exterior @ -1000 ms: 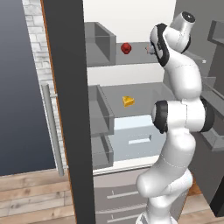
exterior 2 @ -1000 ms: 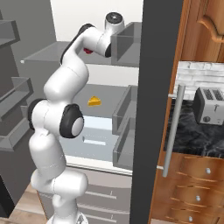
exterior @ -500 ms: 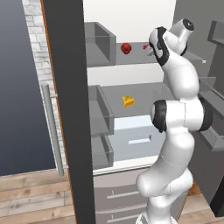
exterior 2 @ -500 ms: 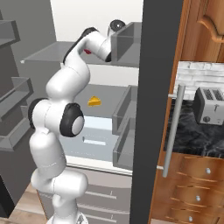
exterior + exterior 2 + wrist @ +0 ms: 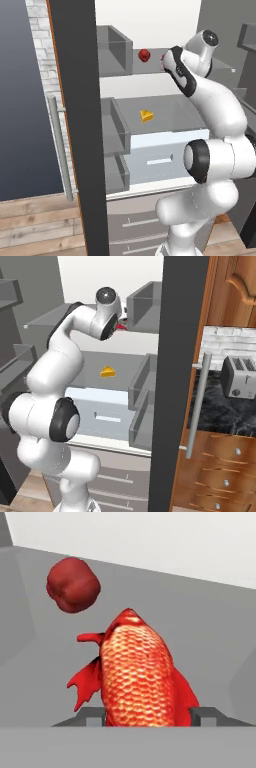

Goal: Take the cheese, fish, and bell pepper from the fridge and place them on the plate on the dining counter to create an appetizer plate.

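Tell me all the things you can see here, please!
fish: one, red-orange, scaly, on the grey upper fridge shelf, between the hand's fingers
bell pepper: one, dark red, same shelf, apart from the fish
cheese: one, yellow-orange wedge, on the lower shelf
fridge: one, white inside, grey shelves and drawers, dark open doors with grey bar handles
toaster: one, silver, on a black marble counter beside the fridge
wood drawers: brown, under that counter
arm: one, white with dark joints, reaching to the upper shelf
hand: one, dark fingers either side of the fish
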Tool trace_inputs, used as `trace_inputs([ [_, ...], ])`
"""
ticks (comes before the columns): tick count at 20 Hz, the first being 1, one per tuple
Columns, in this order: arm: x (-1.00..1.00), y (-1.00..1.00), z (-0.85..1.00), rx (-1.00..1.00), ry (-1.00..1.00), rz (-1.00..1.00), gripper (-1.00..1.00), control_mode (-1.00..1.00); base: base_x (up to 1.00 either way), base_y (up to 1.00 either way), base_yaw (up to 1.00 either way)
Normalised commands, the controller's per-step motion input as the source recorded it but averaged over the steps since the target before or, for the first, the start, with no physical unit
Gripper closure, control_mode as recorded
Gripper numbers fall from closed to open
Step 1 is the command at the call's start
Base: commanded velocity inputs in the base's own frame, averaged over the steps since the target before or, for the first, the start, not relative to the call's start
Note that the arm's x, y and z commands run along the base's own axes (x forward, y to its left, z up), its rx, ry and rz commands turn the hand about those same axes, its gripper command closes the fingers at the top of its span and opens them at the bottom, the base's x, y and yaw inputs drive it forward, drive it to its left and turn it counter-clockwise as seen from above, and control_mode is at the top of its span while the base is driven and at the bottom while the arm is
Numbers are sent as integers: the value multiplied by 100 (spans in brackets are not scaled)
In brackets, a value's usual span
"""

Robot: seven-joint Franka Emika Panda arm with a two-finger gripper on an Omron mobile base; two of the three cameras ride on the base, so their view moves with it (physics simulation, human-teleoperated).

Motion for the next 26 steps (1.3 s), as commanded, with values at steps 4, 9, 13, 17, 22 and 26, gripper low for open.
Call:
trace_inputs([
  [4, -100, -32, 12, 0, 0, 0, 100, -100, 0, 0, 0],
  [9, -80, -8, 6, 0, 0, 0, 100, 100, -20, 0, 0],
  [13, 0, 0, 0, 0, 0, 0, 100, 100, -100, 0, 0],
  [17, 0, 0, 0, 0, 0, 0, 100, 100, -100, -33, 0],
  [22, 0, 0, 0, 0, 0, 0, 100, 100, -95, -96, -2],
  [26, 0, 0, 0, 0, 0, 0, 100, 100, -73, -100, 0],
])
